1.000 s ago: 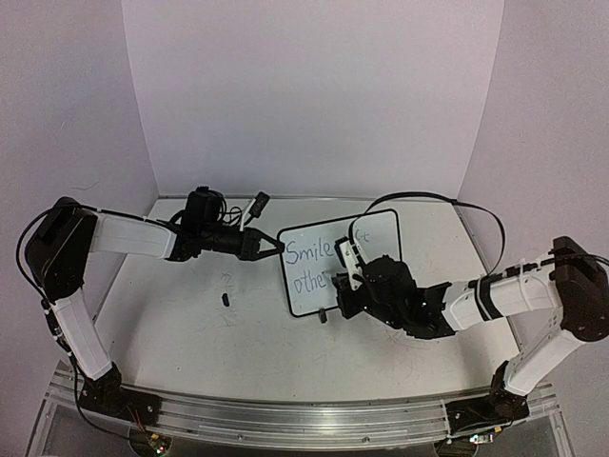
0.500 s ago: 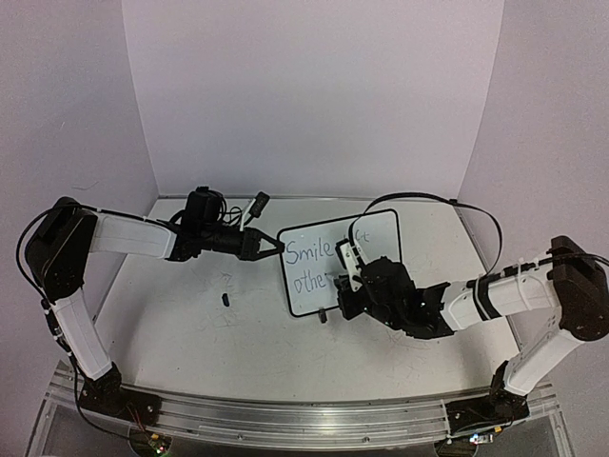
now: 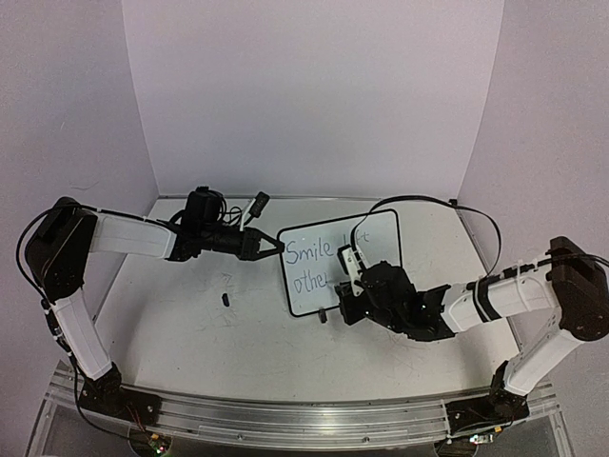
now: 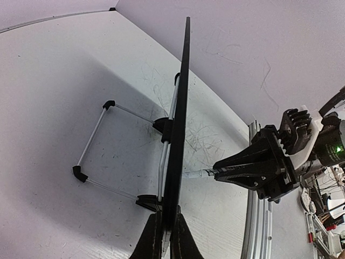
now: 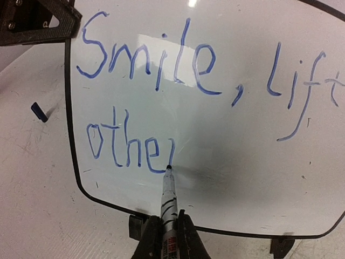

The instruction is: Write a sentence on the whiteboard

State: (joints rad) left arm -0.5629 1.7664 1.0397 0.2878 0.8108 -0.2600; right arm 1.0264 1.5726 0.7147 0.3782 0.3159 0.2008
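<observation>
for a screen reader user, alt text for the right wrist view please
The right end effector holds a marker, tip touching the whiteboard just after blue handwriting: "Smile, lift" above an unfinished "othe". The left end effector shows at the board's upper left corner.

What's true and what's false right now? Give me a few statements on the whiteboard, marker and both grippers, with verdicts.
1. The right gripper holds a marker with its tip on the whiteboard. True.
2. The second line reads "others." in full. False: only "othe" and the start of another letter are there.
3. The left gripper is shut on the whiteboard's edge. True.
4. The whiteboard lies flat. False: it stands on edge, a wire stand behind it.
</observation>
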